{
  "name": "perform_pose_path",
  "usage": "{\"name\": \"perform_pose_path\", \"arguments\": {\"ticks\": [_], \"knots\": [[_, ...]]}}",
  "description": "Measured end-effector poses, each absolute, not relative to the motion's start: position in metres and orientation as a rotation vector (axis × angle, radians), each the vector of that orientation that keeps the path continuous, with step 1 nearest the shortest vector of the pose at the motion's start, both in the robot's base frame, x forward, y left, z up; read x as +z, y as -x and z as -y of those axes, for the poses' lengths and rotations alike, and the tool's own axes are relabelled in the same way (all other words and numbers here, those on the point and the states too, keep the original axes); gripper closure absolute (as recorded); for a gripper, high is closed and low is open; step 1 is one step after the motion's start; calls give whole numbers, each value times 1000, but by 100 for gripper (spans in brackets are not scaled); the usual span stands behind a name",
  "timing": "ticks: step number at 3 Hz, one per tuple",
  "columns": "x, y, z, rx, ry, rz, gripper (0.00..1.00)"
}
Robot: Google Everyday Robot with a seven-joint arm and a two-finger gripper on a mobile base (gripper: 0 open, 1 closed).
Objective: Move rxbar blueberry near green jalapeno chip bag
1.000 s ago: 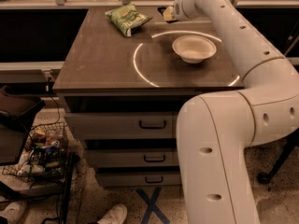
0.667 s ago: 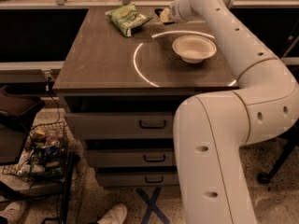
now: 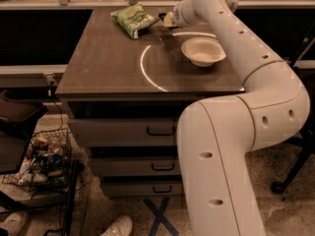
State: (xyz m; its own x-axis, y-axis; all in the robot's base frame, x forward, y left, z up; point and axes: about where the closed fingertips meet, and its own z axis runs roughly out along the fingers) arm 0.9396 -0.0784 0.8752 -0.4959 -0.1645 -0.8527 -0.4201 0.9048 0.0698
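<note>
The green jalapeno chip bag [image 3: 134, 18] lies crinkled at the far left of the dark table top [image 3: 108, 63]. My gripper [image 3: 168, 19] hangs low over the far middle of the table, just right of the bag and behind the white bowl [image 3: 203, 50]. My white arm reaches in from the right. I cannot tell where the rxbar blueberry is: I cannot make out a dark blue bar on the open table top, and I cannot tell whether one is at the gripper.
The white bowl stands at the right of the table, with a bright ring of reflected light on the top beside it. Drawers [image 3: 147, 132] sit under the table. A wire basket of clutter [image 3: 42, 156] stands on the floor at the left.
My gripper has moved a little to the left, closer to the chip bag. The bag and the bowl have not moved.
</note>
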Motion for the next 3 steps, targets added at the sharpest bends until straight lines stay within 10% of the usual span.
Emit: {"name": "perform_pose_path", "arguments": {"ticks": [3], "knots": [[865,-941,71,339,427,-2103,7]]}}
